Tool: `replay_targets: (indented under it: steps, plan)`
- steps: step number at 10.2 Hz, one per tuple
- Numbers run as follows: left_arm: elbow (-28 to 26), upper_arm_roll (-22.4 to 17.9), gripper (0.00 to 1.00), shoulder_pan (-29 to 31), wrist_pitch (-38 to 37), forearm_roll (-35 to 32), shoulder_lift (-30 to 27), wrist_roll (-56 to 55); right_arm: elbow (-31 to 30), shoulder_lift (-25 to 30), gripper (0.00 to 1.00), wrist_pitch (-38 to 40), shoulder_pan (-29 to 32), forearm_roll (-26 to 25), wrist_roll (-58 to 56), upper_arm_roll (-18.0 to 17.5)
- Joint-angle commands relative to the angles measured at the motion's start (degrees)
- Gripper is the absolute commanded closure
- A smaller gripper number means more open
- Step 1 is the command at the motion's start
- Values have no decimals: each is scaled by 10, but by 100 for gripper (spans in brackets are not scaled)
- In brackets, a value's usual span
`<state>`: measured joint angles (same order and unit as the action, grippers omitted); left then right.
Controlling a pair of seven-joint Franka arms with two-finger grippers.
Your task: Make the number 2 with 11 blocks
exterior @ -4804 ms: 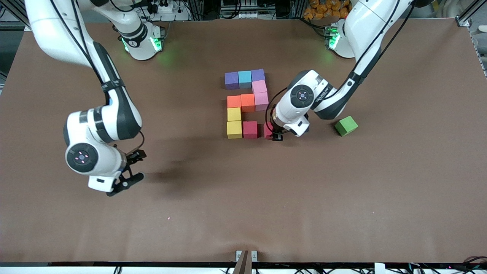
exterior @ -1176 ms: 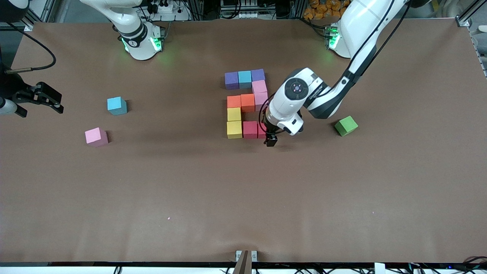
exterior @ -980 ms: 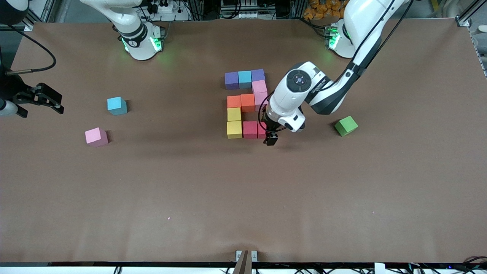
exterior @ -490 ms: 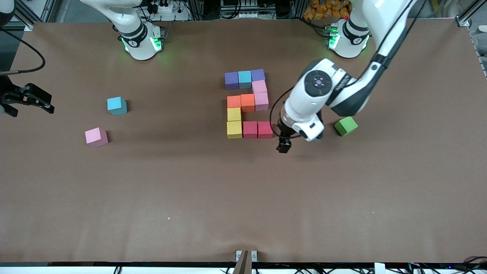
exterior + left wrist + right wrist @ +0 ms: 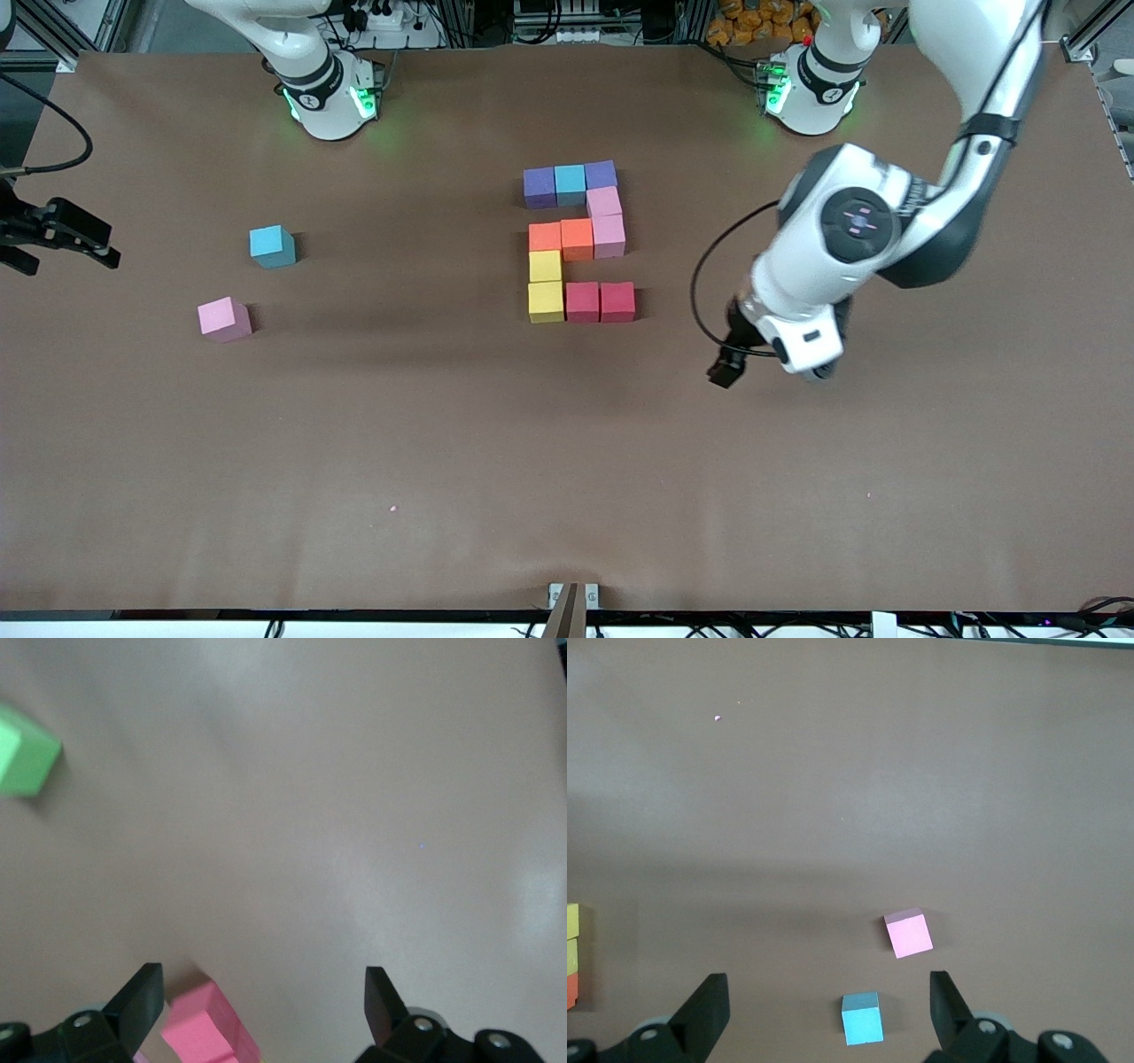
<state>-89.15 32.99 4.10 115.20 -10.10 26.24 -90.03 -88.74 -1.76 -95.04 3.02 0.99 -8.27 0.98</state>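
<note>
The number 2 [image 5: 577, 237] lies mid-table as a blocky figure of several blocks: purple and sky blue in the row nearest the bases, then pink, orange, yellow, and two red ones [image 5: 600, 301] in the row nearest the front camera. My left gripper [image 5: 733, 361] hangs open and empty over bare table, off the figure toward the left arm's end. The left wrist view shows a red block [image 5: 208, 1028] near one finger of the left gripper [image 5: 261, 992]. My right gripper [image 5: 53, 251] waits open at the right arm's end. The right wrist view shows that gripper [image 5: 827, 992] empty.
A loose sky blue cube [image 5: 272, 245] [image 5: 862, 1018] and a loose pink cube [image 5: 224, 318] [image 5: 908, 934] sit toward the right arm's end. The green cube [image 5: 22, 753] shows only in the left wrist view; the left arm covers it in the front view.
My left gripper has drawn away from the red end block, moving toward the left arm's end of the table, and now covers the green cube. The right gripper has risen high and moved well outward.
</note>
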Motion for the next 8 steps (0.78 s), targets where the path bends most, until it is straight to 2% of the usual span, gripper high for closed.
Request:
replay_targets:
  steps: [1,4,7,8]
  plan:
    - [6,7,0,25,-34,-8,-8,106,10,-7,0,-6,-13,-12,-3,10]
    - [12,3,0,54,-73,-16,-24,219,1,-6,0,5,-9,-12,-6,9]
    - [17,0,0,105,-109,-11,-63,431,1,-3,0,3,4,-8,-7,10]
    - [16,-40,0,97,-114,-8,-85,503,0,-3,0,-7,-1,-8,-7,9]
